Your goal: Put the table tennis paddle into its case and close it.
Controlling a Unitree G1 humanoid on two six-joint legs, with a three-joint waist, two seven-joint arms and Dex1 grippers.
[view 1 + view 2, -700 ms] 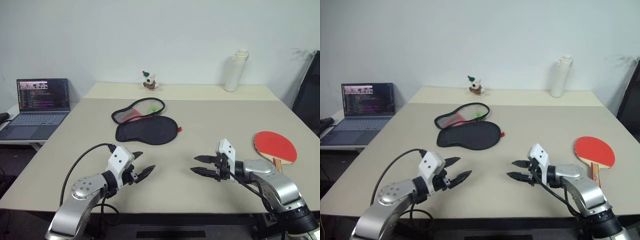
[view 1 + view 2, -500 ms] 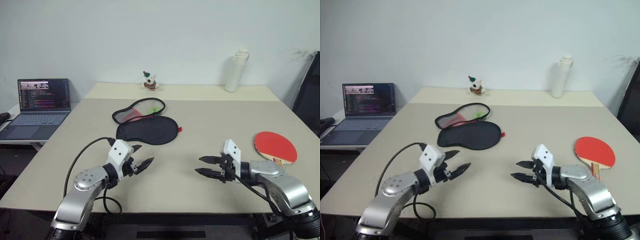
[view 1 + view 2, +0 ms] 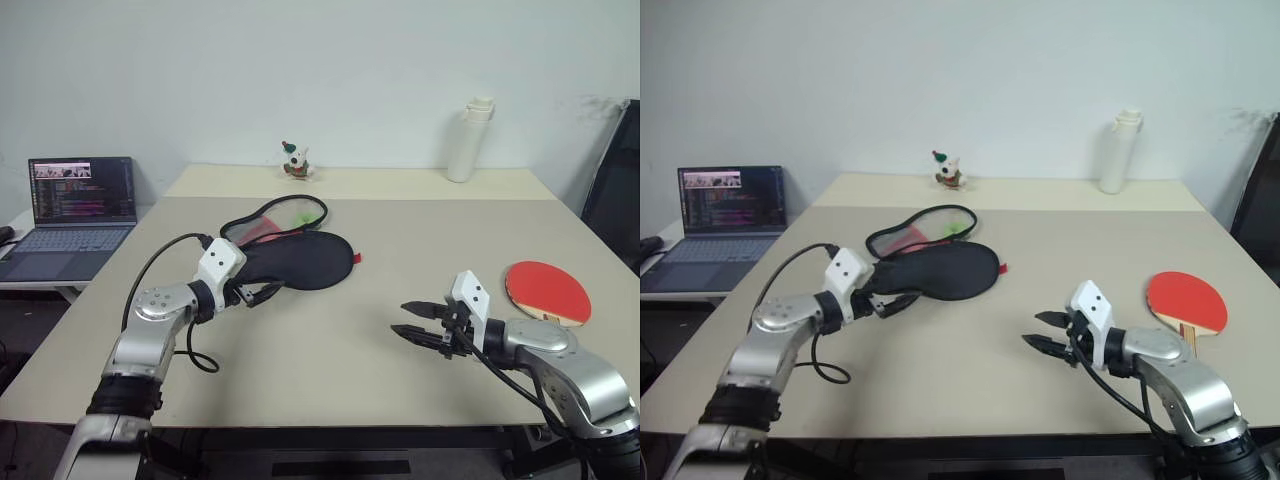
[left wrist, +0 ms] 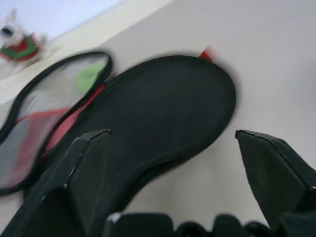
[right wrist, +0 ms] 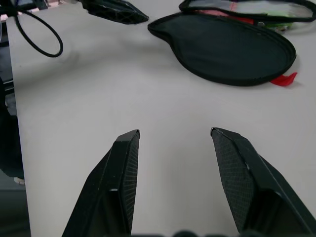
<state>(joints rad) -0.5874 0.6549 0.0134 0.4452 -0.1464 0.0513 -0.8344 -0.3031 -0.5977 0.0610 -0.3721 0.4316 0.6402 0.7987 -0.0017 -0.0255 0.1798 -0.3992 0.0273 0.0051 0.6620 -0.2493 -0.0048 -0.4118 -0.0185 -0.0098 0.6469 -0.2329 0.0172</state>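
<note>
- Red paddle (image 3: 547, 292) lies flat near the table's (image 3: 400, 250) right edge, well apart from the case (image 3: 295, 260).
- Case lies unzipped mid-table, black side up.
- Left gripper (image 3: 262, 291), fingers spread, at the case's near end.
- Right gripper (image 3: 415, 322), fingers apart, empty, hovers.

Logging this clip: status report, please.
Left gripper open at case. Right gripper open, empty. Paddle on table, untouched. Nothing in the way.

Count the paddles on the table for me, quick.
1: the table tennis paddle lies red face up near the table's right edge, beyond the right arm. The open case looks empty.
</note>
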